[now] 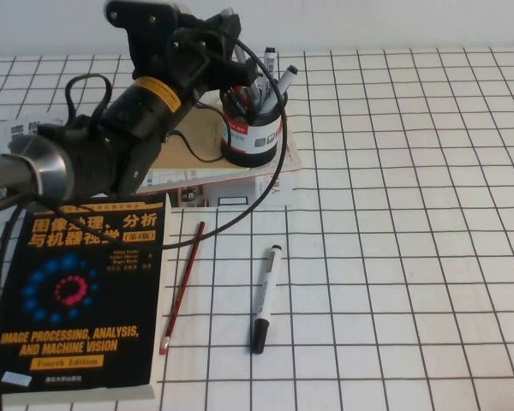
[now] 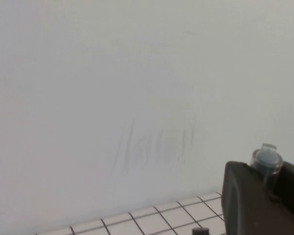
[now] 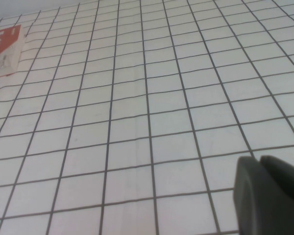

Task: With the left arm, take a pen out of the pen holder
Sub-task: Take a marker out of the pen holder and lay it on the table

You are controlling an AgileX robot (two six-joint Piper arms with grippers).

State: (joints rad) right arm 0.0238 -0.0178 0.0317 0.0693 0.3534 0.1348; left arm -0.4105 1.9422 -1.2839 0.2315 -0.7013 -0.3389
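Since the left gripper (image 1: 242,75) sits right over the pen holder (image 1: 253,137) at the back of the bench (image 1: 411,257), closed narrow around one pen (image 2: 267,159) whose capped end pokes up between its fingers, the pull looks to be upward along that near-upright shaft. The right gripper (image 3: 272,196) hangs over the gridded bench well off to the side; its state I cannot tell.
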